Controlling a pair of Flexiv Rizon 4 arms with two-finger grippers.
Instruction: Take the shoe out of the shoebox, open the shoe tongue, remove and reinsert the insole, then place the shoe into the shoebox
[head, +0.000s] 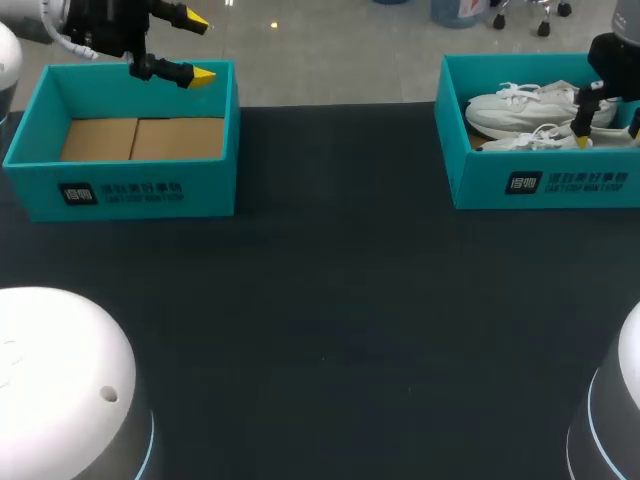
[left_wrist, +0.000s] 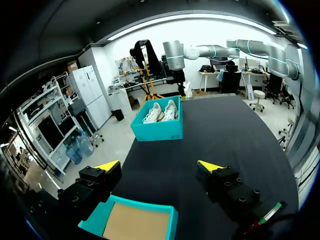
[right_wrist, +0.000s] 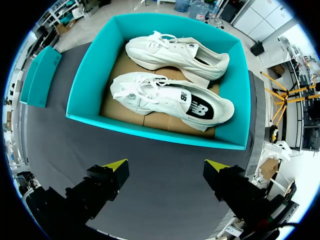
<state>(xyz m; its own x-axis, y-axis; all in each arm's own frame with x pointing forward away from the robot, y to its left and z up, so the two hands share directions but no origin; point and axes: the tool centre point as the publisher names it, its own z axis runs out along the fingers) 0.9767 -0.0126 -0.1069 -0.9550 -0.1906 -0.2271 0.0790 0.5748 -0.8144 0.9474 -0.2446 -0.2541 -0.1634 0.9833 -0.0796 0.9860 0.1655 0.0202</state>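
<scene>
Our right pincer (right_wrist: 166, 165) hangs open by the teal shoebox (right_wrist: 150, 131), its pointy yellow tips spread wide. Two soft white shoes (right_wrist: 170, 97) with laces lie side by side inside it, on flat brown cardboard. Our left pincer (left_wrist: 159, 166) is open too, over another teal box (left_wrist: 172, 220). Both boxes sit well apart on the dark desk (head: 330, 300).
</scene>
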